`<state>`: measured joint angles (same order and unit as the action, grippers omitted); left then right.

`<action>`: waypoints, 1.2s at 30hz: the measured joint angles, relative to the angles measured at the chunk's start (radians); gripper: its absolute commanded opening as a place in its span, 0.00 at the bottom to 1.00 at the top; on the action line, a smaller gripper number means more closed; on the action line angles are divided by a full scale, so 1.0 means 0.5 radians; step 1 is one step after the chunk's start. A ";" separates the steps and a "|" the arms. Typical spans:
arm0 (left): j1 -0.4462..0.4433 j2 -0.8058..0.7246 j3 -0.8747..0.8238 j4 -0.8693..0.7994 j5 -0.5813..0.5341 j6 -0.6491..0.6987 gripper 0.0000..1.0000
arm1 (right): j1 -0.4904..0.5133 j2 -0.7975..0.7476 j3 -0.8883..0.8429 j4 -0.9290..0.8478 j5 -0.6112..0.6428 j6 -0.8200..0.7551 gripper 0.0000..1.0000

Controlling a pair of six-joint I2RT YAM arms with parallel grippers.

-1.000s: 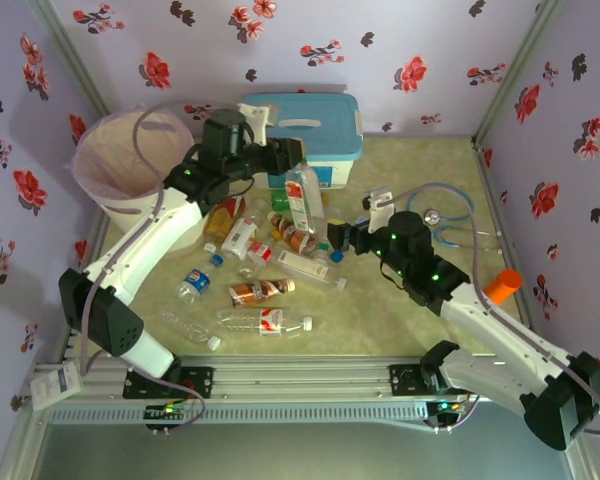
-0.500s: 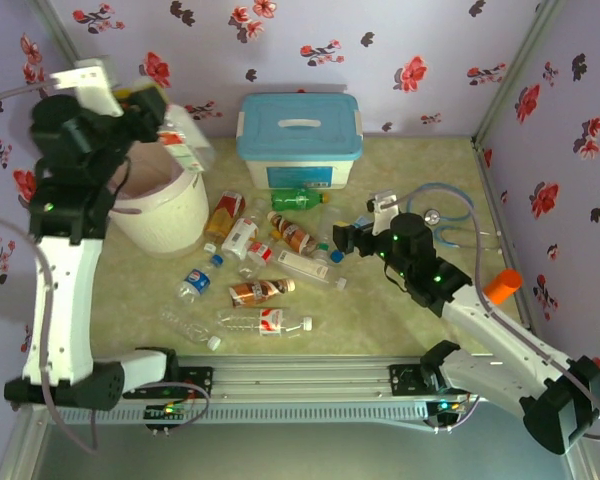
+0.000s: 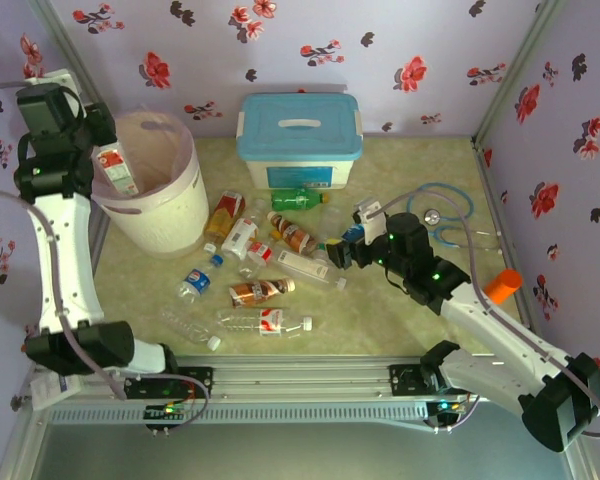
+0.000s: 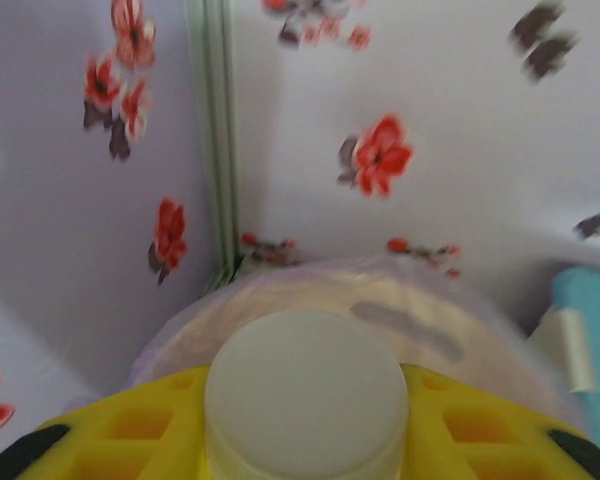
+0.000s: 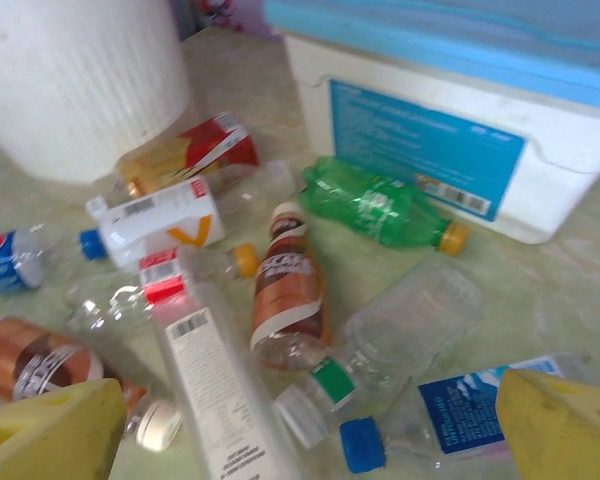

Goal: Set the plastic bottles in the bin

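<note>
Right pincer [image 3: 342, 248] agape before bottles [image 3: 265, 290], box [image 3: 300, 125].

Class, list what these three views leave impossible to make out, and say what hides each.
- Top external: floor of the round white plastic bin, hidden by its own wall and the red-labelled plastic bottle above it.
- Left wrist: that bottle's body, hidden beneath its white cap.
- Right wrist: print on the blue label of the rectangular white box, blurred.
</note>
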<state>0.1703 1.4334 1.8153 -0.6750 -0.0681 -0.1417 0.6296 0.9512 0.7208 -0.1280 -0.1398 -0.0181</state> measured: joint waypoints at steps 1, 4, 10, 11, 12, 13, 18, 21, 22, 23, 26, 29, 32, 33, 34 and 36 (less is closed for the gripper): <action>0.008 0.030 -0.009 -0.015 0.000 0.016 0.02 | 0.017 0.000 0.011 -0.043 -0.039 -0.052 0.95; 0.014 0.076 -0.057 -0.043 0.002 0.052 0.02 | 0.108 0.003 0.031 -0.139 -0.114 -0.192 0.95; 0.014 0.094 -0.175 -0.042 0.078 0.082 0.02 | 0.241 0.095 0.076 -0.293 -0.180 -0.378 0.93; 0.014 0.105 -0.192 -0.038 0.087 0.085 0.02 | 0.261 0.123 0.090 -0.319 -0.181 -0.402 0.93; 0.014 0.121 -0.211 -0.035 0.094 0.090 0.02 | 0.279 0.152 0.105 -0.344 -0.180 -0.430 0.92; 0.014 0.137 -0.230 -0.031 0.102 0.095 0.03 | 0.298 0.176 0.119 -0.374 -0.180 -0.452 0.93; 0.014 0.246 -0.346 -0.008 0.129 0.111 0.08 | 0.465 0.280 0.148 -0.473 -0.180 -0.625 0.96; 0.014 0.327 -0.361 0.017 0.148 0.111 0.09 | 0.568 0.343 0.148 -0.483 -0.204 -0.724 0.96; 0.014 0.346 -0.361 0.017 0.155 0.111 0.10 | 0.599 0.369 0.148 -0.481 -0.214 -0.753 0.96; 0.014 0.365 -0.362 0.018 0.162 0.111 0.11 | 0.628 0.401 0.148 -0.481 -0.226 -0.781 0.96; 0.014 0.401 -0.363 0.021 0.176 0.110 0.14 | 0.707 0.529 0.148 -0.481 -0.262 -0.858 0.96; 0.014 0.426 -0.381 0.047 0.189 0.102 0.19 | 0.773 0.659 0.156 -0.481 -0.288 -0.919 0.96; 0.014 0.451 -0.414 0.068 0.205 0.094 0.23 | 0.825 0.778 0.178 -0.482 -0.301 -0.961 0.96; 0.014 0.460 -0.426 0.074 0.212 0.089 0.26 | 0.842 0.816 0.188 -0.481 -0.304 -0.973 0.96; 0.014 0.468 -0.436 0.077 0.215 0.086 0.29 | 0.855 0.844 0.198 -0.481 -0.305 -0.979 0.96; 0.014 0.489 -0.465 0.092 0.227 0.077 0.36 | 0.887 0.912 0.221 -0.475 -0.306 -0.993 0.96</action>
<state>0.1772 1.6779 1.5829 -0.6289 0.0456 -0.1032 1.0733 1.4071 0.8314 -0.3653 -0.2928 -0.5144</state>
